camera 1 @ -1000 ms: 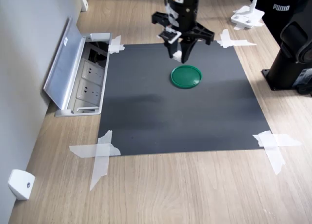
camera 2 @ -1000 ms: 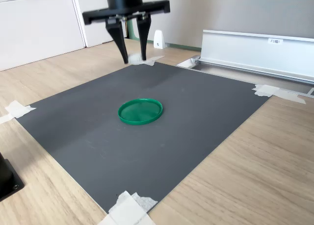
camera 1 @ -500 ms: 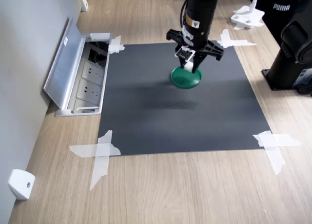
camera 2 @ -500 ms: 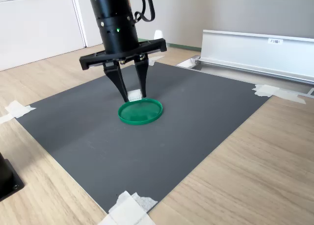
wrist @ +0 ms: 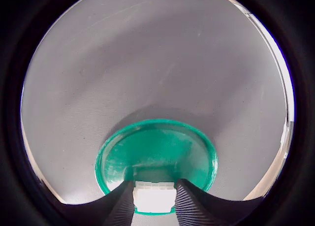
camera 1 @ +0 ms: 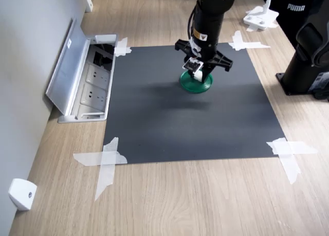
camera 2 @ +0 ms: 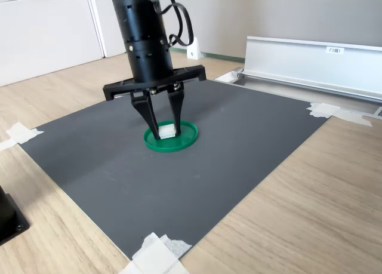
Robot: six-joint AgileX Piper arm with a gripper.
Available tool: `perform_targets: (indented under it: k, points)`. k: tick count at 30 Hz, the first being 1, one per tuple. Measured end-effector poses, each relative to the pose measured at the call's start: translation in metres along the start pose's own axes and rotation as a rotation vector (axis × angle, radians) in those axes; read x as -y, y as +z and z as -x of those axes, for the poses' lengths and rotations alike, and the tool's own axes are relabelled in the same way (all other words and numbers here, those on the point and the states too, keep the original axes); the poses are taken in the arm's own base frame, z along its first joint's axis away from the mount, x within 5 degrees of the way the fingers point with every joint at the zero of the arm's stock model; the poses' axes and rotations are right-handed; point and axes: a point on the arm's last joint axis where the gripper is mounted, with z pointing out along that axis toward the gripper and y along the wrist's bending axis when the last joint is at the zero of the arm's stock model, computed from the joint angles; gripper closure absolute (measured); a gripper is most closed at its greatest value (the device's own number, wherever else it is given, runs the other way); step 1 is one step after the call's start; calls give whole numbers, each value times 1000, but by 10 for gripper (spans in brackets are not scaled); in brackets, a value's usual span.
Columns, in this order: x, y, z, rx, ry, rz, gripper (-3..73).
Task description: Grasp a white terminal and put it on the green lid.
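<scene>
White terminal (camera 2: 167, 131): one, over green lid (camera 2: 186, 138) | green lid: one | hand (camera 2: 166, 132): one, clamped on white terminal

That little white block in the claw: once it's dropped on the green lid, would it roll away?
Probably not. The white block looks boxy with flat faces, so it should sit rather than roll. The green lid has a raised rim that would likely stop a slide. Held between the gripper fingers, it keeps its shape, so it seems stiff.

Office desk: flip-up socket box (camera 1: 92, 87), taped mat (camera 1: 190, 123)

White terminal (camera 2: 167, 131), green lid (camera 2: 185, 139), dark grey mat (camera 2: 239, 137).
</scene>
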Motion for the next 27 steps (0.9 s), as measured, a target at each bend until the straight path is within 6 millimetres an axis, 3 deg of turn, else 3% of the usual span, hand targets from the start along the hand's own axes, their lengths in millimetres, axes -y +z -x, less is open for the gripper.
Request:
perform_targets:
  k: [5,9,16,18,21,27]
  points:
    - [0,-3,0,7,11,-10,199]
    - [1,-21,-2,53,34,-52,102]
    - [7,-101,-3,278,229,-158,89]
    - [4,-123,-6,345,328,-166,121]
    - [-4,-142,-14,403,467,-162,228]
    - [-26,-171,-36,531,646,-206,608]
